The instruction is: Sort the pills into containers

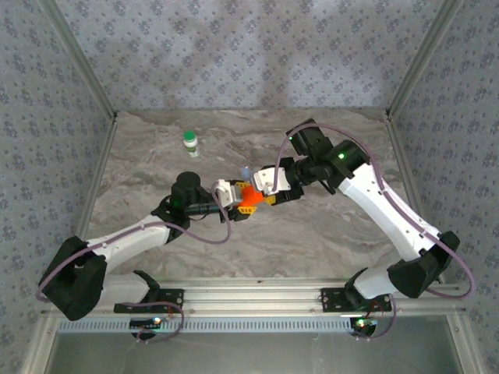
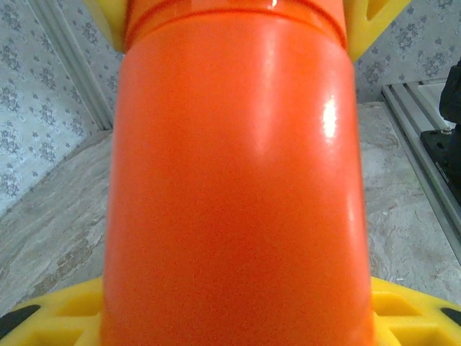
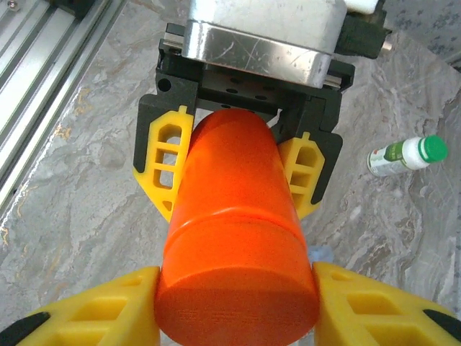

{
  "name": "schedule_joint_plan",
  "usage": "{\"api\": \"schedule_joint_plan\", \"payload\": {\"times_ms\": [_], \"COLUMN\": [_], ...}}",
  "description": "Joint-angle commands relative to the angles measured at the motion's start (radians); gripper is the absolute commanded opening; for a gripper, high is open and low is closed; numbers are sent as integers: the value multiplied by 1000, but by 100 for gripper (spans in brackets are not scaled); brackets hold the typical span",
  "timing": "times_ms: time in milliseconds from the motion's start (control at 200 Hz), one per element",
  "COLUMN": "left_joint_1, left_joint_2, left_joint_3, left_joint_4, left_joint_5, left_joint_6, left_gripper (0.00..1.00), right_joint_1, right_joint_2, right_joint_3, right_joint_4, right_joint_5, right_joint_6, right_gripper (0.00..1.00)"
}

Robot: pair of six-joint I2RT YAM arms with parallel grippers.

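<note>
roughly mid-table, both claws clenched on one orange cylindrical plastic bottle [image 1: 248, 199] above the grey marbled tabletop [image 1: 312, 241].
left gripper [image 3: 238, 205] comes in from 9 o'clock in the top view, yellow fingers clamped on the bottle's body. right gripper [image 3: 238, 288] comes in from 3 o'clock, fingers pressed on both sides of the capped end. small translucent blue plastic pill box [image 1: 245, 172] peeks out at 12 o'clock of the bottle, just beside it, mostly hidden by the grippers, compartments unreadable. white plastic bottle with green cap [image 1: 190, 142] sits well apart at 10 o'clock.
</note>
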Motion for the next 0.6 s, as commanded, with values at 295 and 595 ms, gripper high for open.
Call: {"api": "schedule_joint_plan", "payload": {"times_ms": [295,595], "left_joint_1": [-4,-17], "left_joint_2": [-44,-56], "left_joint_3": [0,0], "left_joint_4": [46,40], "left_joint_5": [-2,-36], "left_joint_6": [12,26], "left_gripper": [0,0], "right_joint_1": [9,-112], "right_joint_2": [114,127], "right_joint_3": [5,-91], "right_joint_4": [18,153], "right_joint_5": [-62,-277], "right_joint_6": [732,1198], "right_gripper": [27,17]}}
